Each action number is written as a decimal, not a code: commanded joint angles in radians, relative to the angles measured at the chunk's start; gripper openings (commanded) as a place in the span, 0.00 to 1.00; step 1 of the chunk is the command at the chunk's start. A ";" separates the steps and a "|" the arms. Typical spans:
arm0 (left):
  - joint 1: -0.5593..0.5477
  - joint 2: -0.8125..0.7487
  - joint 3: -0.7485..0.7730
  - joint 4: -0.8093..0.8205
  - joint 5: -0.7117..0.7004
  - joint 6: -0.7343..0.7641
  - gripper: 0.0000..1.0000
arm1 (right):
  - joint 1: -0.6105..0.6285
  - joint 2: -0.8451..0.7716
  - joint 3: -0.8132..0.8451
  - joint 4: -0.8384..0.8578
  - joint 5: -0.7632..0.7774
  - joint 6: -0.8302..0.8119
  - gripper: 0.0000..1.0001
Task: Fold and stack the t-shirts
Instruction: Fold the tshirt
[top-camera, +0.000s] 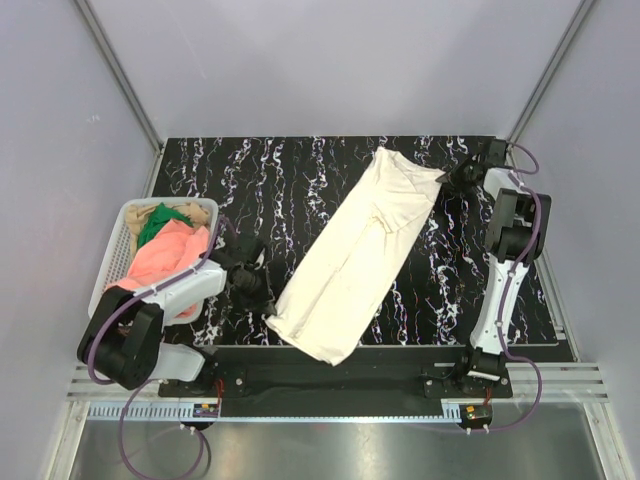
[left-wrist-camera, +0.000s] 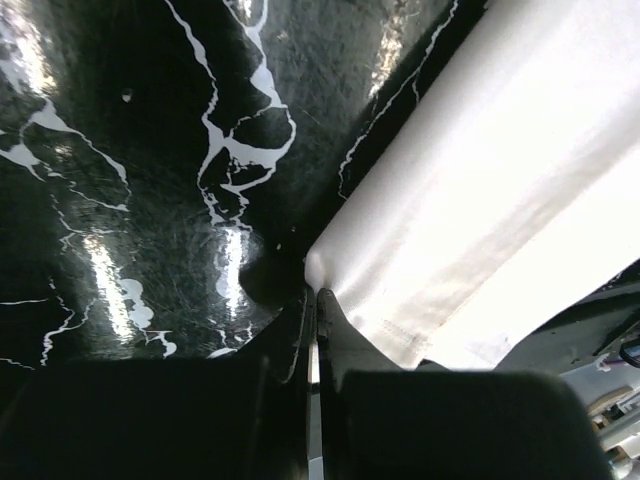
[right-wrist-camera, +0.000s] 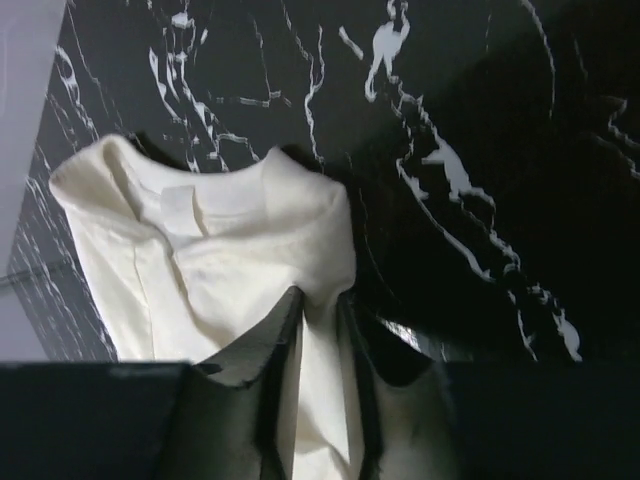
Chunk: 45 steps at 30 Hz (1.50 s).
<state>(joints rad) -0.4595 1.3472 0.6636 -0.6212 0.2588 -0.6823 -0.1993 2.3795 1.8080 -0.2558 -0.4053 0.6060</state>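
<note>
While the basket waits at far left: the white mesh basket holds the pink shirt, the green shirt and the tan shirt in a heap. I leave them alone until the one on the table is finished.
Left gripper: the left gripper has its jaws pressed together on the near-left hem corner of the cream shirt, with a thin sliver of cloth showing between them.
Cream shirt: the cream shirt lies as a long narrow band on the black marble table. It runs slantwise from near centre to the far right, with the collar at the far end.
Right gripper: the right gripper is down at the collar end. Its fingers stand partway apart with a ridge of cloth between them. I cannot tell whether they have a real bite yet.
Step in hand: by my reading, I need a hold on both ends so the band can be folded across its length.
How I'd do it: first I would confirm the right pinch has caught both layers near the shoulder. Then I would raise the two ends evenly, keep the band lightly taut, and lay one end squarely over the other.
Watch for: the left hold is only on a corner, so a hard pull could slip it free or skew the hem. A bunched collar would leave a lumpy fold that stacks badly.
</note>
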 joint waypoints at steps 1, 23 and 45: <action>-0.016 -0.040 -0.010 0.038 0.045 -0.069 0.00 | -0.003 0.079 0.114 -0.055 0.048 0.026 0.25; -0.130 0.020 0.014 0.155 0.050 -0.151 0.41 | -0.003 0.206 0.460 -0.264 0.003 -0.048 0.47; -0.133 -0.029 -0.110 0.196 0.003 -0.035 0.00 | 0.282 -0.174 -0.008 0.120 -0.099 0.104 0.00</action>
<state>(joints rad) -0.5877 1.3788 0.6170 -0.4248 0.2577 -0.6968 0.0486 2.2074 1.8549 -0.3317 -0.4366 0.6090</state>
